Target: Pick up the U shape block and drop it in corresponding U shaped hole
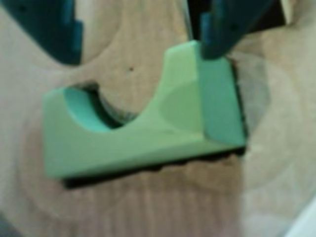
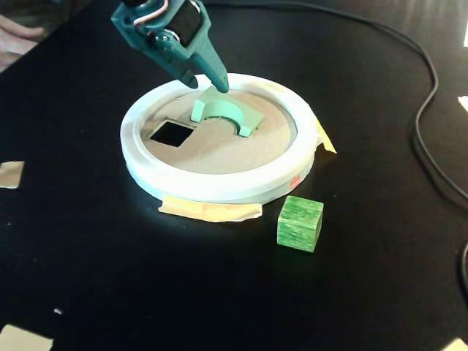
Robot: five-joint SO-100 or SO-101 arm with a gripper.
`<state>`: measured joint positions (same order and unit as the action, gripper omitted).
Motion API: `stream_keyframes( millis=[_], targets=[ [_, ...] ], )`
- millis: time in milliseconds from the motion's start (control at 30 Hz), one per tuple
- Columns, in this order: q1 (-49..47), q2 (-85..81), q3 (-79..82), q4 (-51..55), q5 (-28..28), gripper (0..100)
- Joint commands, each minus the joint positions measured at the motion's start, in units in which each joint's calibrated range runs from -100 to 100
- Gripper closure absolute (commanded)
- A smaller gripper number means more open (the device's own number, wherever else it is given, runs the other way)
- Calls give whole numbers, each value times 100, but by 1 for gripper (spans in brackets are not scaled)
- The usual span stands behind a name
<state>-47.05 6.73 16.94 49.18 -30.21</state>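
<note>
The pale mint-green U shape block (image 1: 148, 128) lies tilted on the tan disc (image 2: 219, 150), its notch facing up in the wrist view. A thin dark strip of the U shaped hole (image 1: 98, 178) shows along the block's lower edge; the rest is hidden under the block. In the fixed view the block (image 2: 223, 110) sticks up above the disc at its far side. My teal gripper (image 1: 142, 57) is about half open. The right finger (image 1: 224, 34) hovers above one end of the block, while the left finger (image 1: 54, 29) hangs clear over bare disc. From the fixed view, the gripper (image 2: 207, 84) hovers just above the block.
A white ring (image 2: 219, 186) rims the disc, which also has a square cutout (image 2: 172, 133) at its left. A darker streaky green cube (image 2: 300, 223) stands on the black table in front of the ring. A black cable (image 2: 428, 139) runs along the right.
</note>
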Motion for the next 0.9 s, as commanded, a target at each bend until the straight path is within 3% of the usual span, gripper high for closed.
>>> stream_keyframes(
  millis=[0,267,867],
  targets=[
    [99,-418,301,-467,-20,59],
    [86,-409,1057,-2012,-15,59],
    [573,-275,1121,-2444,88,61]
  ],
)
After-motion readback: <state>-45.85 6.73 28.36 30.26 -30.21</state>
